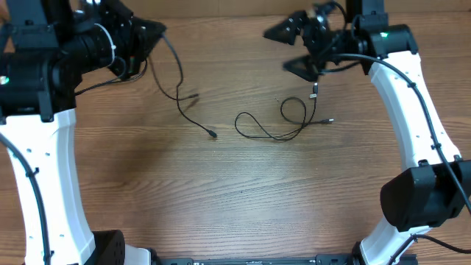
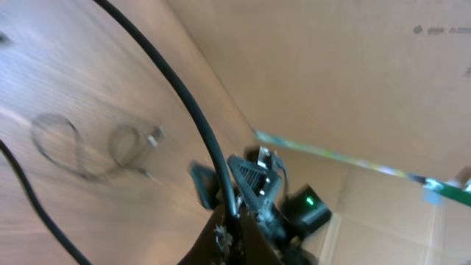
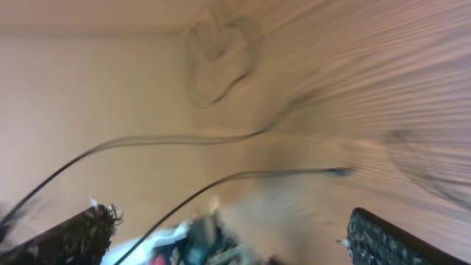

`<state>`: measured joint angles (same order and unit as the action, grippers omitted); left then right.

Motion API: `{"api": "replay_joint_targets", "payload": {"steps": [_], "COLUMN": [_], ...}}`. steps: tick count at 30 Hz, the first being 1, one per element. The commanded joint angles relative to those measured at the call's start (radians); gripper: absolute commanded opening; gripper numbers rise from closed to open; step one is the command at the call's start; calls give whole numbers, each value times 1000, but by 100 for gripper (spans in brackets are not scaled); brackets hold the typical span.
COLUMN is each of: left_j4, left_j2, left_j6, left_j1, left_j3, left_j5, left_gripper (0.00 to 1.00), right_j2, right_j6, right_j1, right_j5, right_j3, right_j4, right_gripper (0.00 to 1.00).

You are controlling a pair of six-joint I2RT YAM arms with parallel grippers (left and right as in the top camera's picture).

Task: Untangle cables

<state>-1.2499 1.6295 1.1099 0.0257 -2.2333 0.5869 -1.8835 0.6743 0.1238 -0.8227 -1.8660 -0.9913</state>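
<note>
1. Left pincer [image 1: 156, 33] is clamped shut on the held cable [image 1: 180, 88], which trails from it onto the surface [image 1: 235, 199].
2. Right pincer [image 1: 293, 48] is spread wide and empty. The looped cable [image 1: 274, 131] lies loose just beside it.
3. Judgement: the cables lie apart, so separation looks largely done. The loops are not yet straightened.

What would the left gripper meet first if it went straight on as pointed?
Most likely the right gripper, open and facing it across the table; nothing else seems to lie between, though depth is unclear.
</note>
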Motion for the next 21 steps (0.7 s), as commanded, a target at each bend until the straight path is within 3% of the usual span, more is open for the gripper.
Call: {"api": "replay_joint_targets", "payload": {"steps": [1, 6, 11, 15, 21], "left_j4": [-42, -113, -216, -270, -324], "left_j2": [-23, -21, -21, -16, 14], "left_j6": [-155, -70, 56, 57, 45], "left_j1": [-6, -3, 26, 97, 286], "left_j3": [-46, -46, -45, -43, -3], "left_j5": [-177, -263, -499, -589, -612], "left_gripper": [4, 4, 4, 4, 4], "right_j2": [38, 38, 38, 38, 38], "right_j6": [-79, -81, -81, -81, -81], "right_j1": [0, 0, 0, 0, 0], "right_j5": [243, 298, 380, 551, 696], "right_j3": [-12, -12, -12, -12, -12], "right_j4": [-51, -98, -124, -154, -182], "right_gripper": [100, 100, 100, 100, 100]}}
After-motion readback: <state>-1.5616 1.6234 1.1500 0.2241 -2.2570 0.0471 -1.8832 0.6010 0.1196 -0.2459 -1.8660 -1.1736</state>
